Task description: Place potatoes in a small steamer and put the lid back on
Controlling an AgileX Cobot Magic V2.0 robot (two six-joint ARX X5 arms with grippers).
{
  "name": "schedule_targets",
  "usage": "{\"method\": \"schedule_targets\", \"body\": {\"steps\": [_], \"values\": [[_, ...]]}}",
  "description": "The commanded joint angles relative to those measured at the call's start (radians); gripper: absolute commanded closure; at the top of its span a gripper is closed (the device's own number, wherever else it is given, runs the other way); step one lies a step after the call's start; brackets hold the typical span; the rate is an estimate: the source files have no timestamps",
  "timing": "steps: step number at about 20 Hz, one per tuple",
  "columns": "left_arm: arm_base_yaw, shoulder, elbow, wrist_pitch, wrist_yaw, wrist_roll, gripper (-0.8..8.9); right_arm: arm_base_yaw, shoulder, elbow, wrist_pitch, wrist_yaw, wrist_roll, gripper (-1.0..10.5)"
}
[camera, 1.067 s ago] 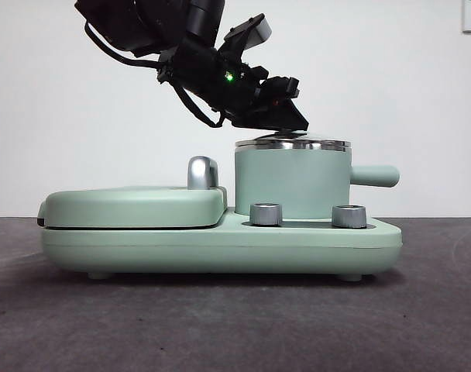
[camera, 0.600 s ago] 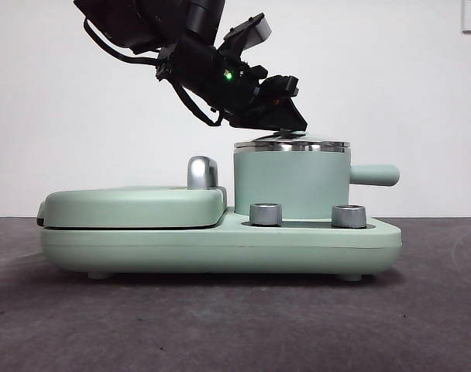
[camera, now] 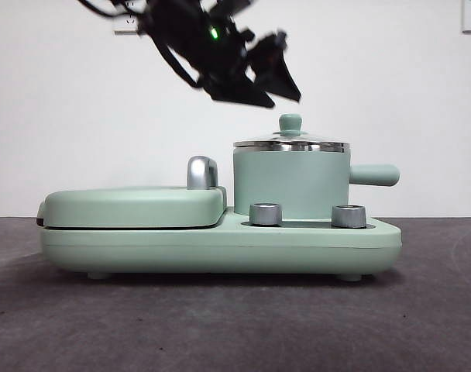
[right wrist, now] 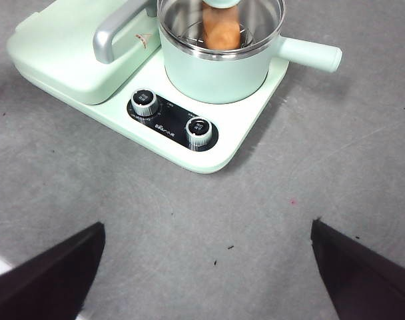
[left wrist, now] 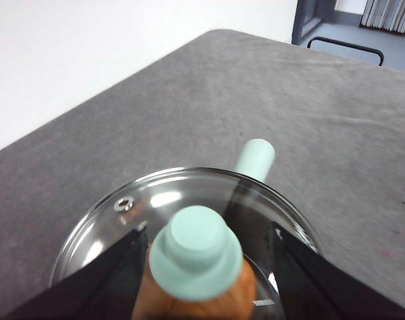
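Note:
The mint-green small steamer (camera: 291,182) stands on the right half of the cooker base, its stubby handle (camera: 375,174) pointing right. The glass lid (camera: 291,142) sits level on its steel rim, with the green knob (camera: 290,122) free. Through the glass the orange-brown potato (right wrist: 221,30) lies inside the pot; the left wrist view shows the potato (left wrist: 246,290) under the knob. My left gripper (camera: 276,77) hovers above and to the left of the knob, open and holding nothing; in its own view its jaws stand either side of the knob, apart from it. My right gripper (right wrist: 207,227) is open, well back over the table in front of the cooker.
The flat griddle cover (camera: 135,205) with a chrome handle (camera: 202,172) fills the left half of the base (camera: 220,248). Two steel dials (camera: 266,214) (camera: 348,215) sit in front of the pot. Grey tabletop (camera: 235,325) lies all around, with a white wall behind.
My left gripper has let go of the lid's knob and risen up and slightly left. The lid stays seated on the steamer.

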Motion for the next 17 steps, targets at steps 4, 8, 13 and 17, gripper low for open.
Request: {"method": "schedule_targets", "body": {"steps": [4,8,13,17], "values": [[0.026,-0.217,0.012,-0.258,0.005,-0.003,5.43,0.005,0.003,0.010,0.005,-0.001,0.012,4.7],[0.067,-0.377,0.005,-0.529,0.005,-0.004,5.43,0.005,0.003,0.010,0.006,-0.003,0.012,4.7],[0.098,-0.589,-0.106,-0.665,0.005,-0.009,5.43,0.005,0.003,0.010,0.006,-0.011,0.011,4.7],[0.123,-0.813,-0.310,-0.661,0.003,-0.090,5.42,0.005,0.003,0.010,0.006,-0.011,0.011,4.7]]}}
